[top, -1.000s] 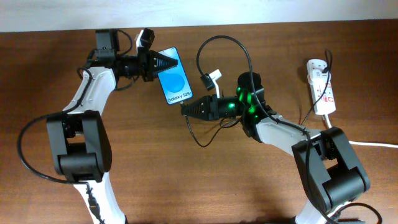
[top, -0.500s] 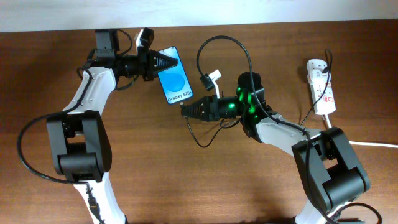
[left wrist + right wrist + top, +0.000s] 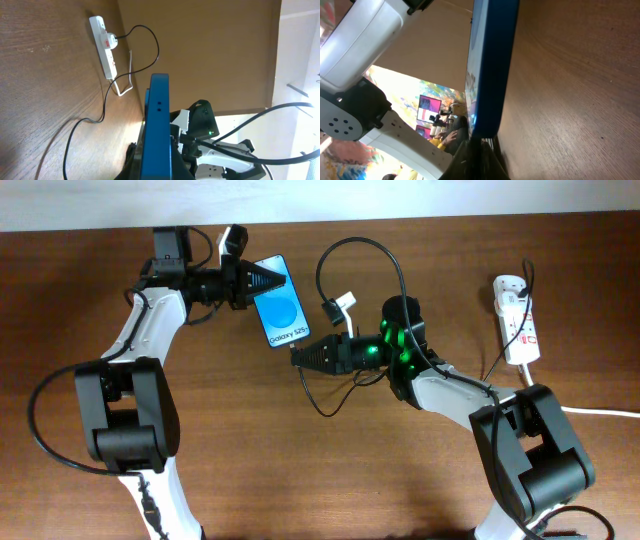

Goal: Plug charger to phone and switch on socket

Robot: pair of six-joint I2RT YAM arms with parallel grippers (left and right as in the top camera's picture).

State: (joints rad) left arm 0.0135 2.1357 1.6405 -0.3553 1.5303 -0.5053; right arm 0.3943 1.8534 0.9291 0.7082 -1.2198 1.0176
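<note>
The phone [image 3: 279,305] with a bright blue screen is held above the table by my left gripper [image 3: 262,281], which is shut on its far edge. In the left wrist view its blue edge [image 3: 159,125] runs up from the jaws. My right gripper [image 3: 300,355] is shut on the charger's connector tip and holds it against the phone's near end; the right wrist view shows the phone [image 3: 492,65] right above the jaws [image 3: 482,150]. The black charger cable [image 3: 390,255] loops back to a plug in the white socket strip [image 3: 517,320] at the right.
A thick white cord [image 3: 600,412] leaves the socket strip toward the right edge. Loose black cable [image 3: 320,400] lies on the brown table below the right gripper. A small white camera mount sits on the right gripper near the phone.
</note>
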